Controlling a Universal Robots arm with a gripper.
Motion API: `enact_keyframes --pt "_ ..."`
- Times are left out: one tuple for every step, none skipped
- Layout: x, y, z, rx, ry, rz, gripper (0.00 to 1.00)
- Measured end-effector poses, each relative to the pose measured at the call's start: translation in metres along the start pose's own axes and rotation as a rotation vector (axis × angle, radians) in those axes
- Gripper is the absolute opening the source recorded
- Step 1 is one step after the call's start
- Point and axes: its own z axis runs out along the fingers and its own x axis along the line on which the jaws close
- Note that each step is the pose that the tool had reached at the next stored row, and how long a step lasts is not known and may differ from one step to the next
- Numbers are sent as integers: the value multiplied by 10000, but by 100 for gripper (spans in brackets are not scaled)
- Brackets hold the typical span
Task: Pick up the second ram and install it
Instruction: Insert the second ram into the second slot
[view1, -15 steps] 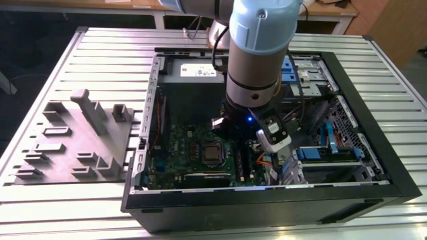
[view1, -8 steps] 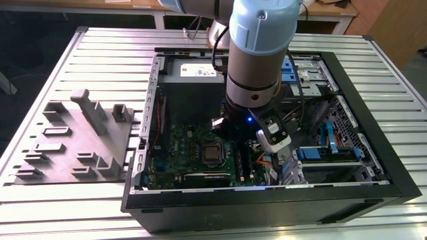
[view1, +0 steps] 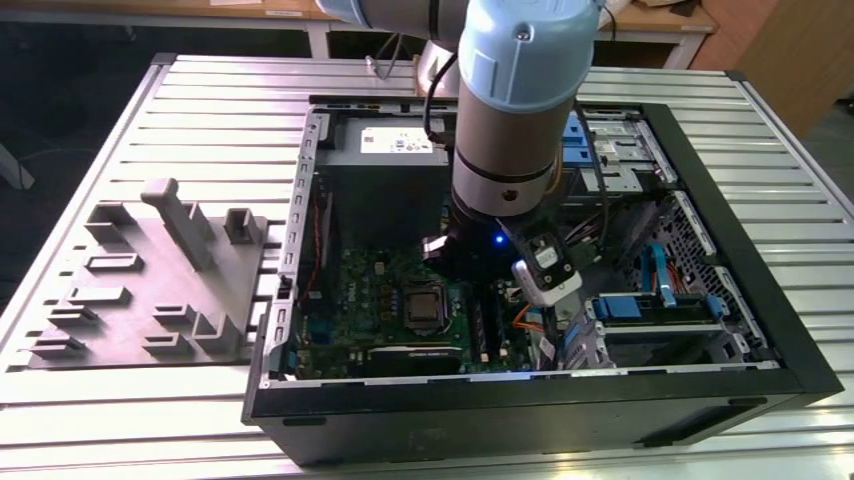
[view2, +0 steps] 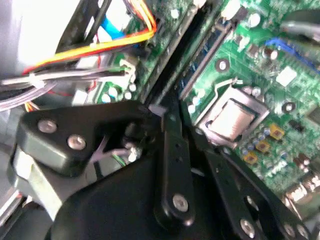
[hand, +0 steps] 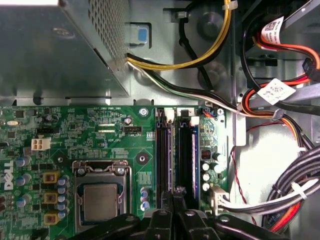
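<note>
My gripper (hand: 173, 194) hangs low inside the open computer case (view1: 747, 330), over the memory slots of the green motherboard (hand: 100, 135). Its fingers (hand: 165, 210) are closed together on the near end of the second ram (hand: 165, 150), a thin dark stick standing in the slot nearer the processor socket (hand: 101, 200). Another dark stick (hand: 193, 155) sits in the neighbouring slot. In the second wrist view the fingertip (view2: 167, 107) lines up with the dark stick (view2: 172, 57). The exterior view has the arm's wrist (view1: 514, 250) covering the slots.
A grey plastic tray (view1: 147, 300) with upright blocks lies on the slatted table at the exterior view's left. Bundled cables (hand: 280, 100) and drive cages (view1: 654, 310) crowd the case beside the slots. A metal power supply box (hand: 55, 45) sits beyond the board.
</note>
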Motion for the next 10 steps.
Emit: enact_keyframes --pt "0 0 0 1 0 0 12" --pt "0 0 -1 3 1 0 18" --pt "0 -1 -2 6 2 0 18" --pt "0 -1 -2 5 2 0 18" --pt "0 -1 -2 7 3 0 18" --pt "0 -1 -2 7 3 0 18" --pt "0 -1 -2 7 2 0 18" --pt "0 -1 -3 7 2 0 18" --pt "0 -1 -14 11 4 0 18" --pt "-1 0 -30 9 3 0 18"
